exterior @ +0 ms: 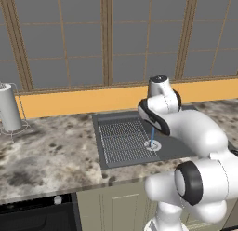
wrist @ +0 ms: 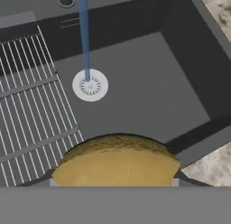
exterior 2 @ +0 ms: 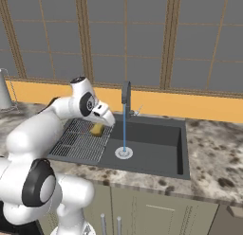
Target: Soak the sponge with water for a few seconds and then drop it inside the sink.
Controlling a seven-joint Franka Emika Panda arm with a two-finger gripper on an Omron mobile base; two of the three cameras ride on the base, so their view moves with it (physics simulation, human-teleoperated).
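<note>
Claw (wrist: 115, 184) pinches the sponge (wrist: 116, 162) above the dark sink (wrist: 149, 92) set in speckled stone counter (exterior: 46, 155).

Matt basin, stone-look counter, soft sponge

The sink (exterior 2: 156, 151) looks matt dark grey with a white drain (wrist: 90, 85); the counter (exterior: 46, 153) is mottled, polished stone; the sponge (wrist: 116, 162) looks porous, dull mustard-yellow.

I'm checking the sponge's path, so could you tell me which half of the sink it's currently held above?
The ribbed drainboard half: the tool holds the sponge there, beside the water stream falling into the open basin half.
</note>
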